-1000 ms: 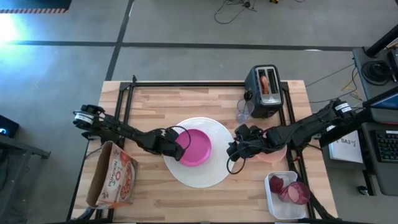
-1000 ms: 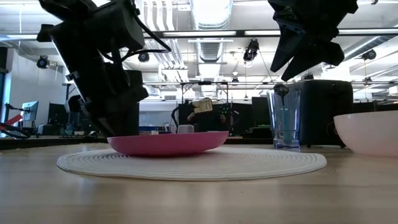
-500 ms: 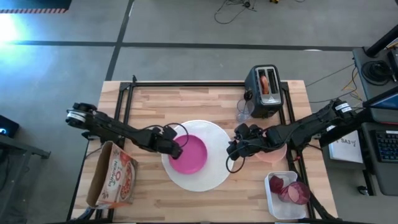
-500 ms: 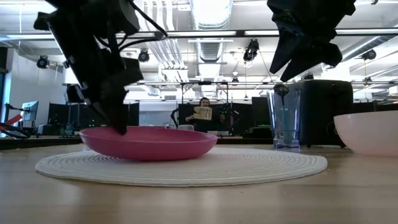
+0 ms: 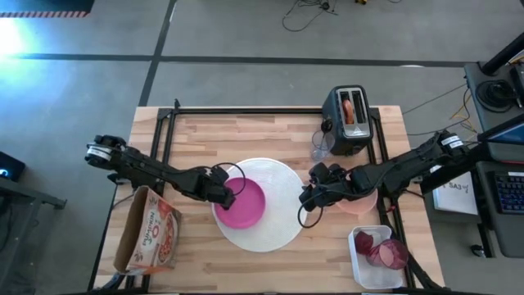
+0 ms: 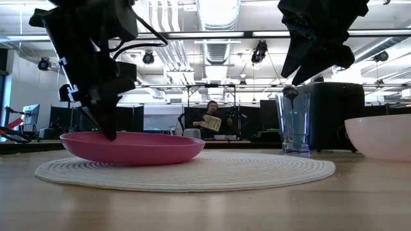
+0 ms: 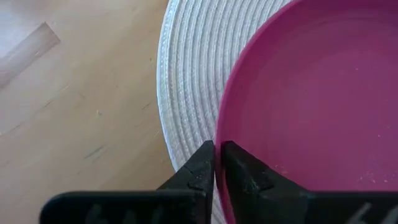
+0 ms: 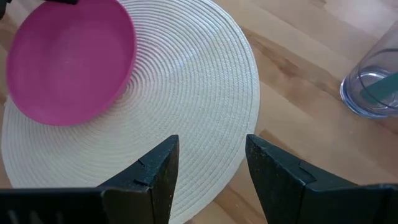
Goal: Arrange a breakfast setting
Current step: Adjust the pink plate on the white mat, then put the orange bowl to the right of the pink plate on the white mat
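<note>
A magenta plate lies on the left half of a large white round woven plate at the table's middle. My left gripper is shut on the magenta plate's left rim. My right gripper is open and empty, raised above the white plate's right edge. A translucent peach bowl stands to the right, partly under my right arm. A clear glass with the teal-handled spoon in it stands beside the toaster, which holds a bagel. Dark-red fruit lies in a white tray. The pink tumbler is out of view. My left gripper pinches the magenta plate's rim on the plate's left side, one finger inside the rim and one outside. The fingers slant down from the table's left. The plate's bottom rests on the white plate.
A snack box lies at the table's near left. The white tray sits at the near right corner. A black frame runs along the table's far edge and sides. A person sits far behind the table.
My left gripper has gone toward the table's left edge, still shut on the magenta plate's rim. The magenta plate has slid with it across the white plate, from the middle to the left half.
</note>
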Controlling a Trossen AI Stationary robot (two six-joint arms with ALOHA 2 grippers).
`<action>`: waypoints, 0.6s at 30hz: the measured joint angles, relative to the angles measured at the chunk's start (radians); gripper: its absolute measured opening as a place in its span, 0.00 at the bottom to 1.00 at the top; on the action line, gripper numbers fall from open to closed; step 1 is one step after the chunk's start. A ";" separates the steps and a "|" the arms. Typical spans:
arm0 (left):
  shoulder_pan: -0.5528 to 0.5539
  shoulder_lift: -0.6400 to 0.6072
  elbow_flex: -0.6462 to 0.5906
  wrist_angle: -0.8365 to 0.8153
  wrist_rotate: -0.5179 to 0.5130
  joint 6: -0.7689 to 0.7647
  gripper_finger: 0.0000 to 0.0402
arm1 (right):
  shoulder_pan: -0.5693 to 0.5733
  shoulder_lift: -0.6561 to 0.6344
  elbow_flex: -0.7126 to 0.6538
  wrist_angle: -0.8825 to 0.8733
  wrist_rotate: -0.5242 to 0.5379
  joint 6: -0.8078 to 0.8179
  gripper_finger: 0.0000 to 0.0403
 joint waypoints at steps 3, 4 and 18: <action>0.000 0.000 0.007 -0.006 -0.004 -0.001 0.11 | 0.000 0.000 0.000 0.000 -0.039 0.000 0.44; 0.000 0.000 0.014 -0.006 -0.005 0.002 0.13 | 0.000 0.000 0.000 0.000 -0.051 0.000 0.44; -0.005 0.000 0.170 -0.035 -0.006 0.170 0.34 | 0.001 -0.045 0.000 -0.063 -0.280 0.081 0.44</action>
